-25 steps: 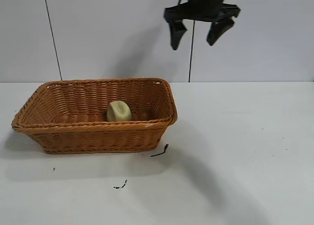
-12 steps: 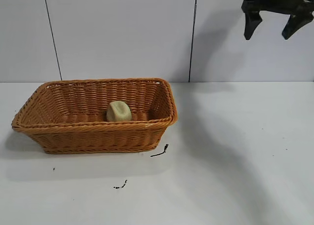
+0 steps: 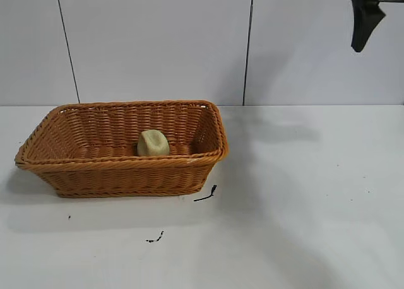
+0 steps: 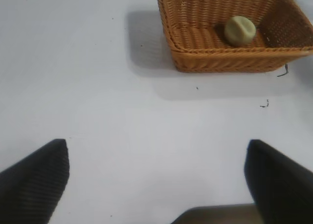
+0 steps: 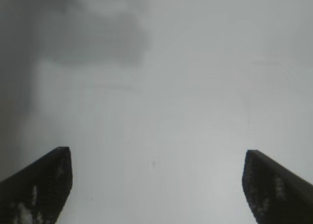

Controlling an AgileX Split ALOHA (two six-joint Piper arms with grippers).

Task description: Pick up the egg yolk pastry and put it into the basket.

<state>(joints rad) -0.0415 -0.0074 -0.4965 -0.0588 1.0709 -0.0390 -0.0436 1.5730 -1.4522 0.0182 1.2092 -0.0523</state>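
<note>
No text, label, brand, number or sign can be read anywhere in these views. The small dark marks on the white surface (image 3: 303, 226) near the basket (image 3: 120, 175) are only irregular specks and squiggles, not letters or figures.

Right hand (image 3: 379, 17) cut off at the exterior view's top corner — only one dark finger (image 3: 364, 25) shows.

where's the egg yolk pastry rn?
In the exterior view the egg yolk pastry sits inside the basket on the table's left side, near the middle of the basket floor, behind the front rim.
</note>
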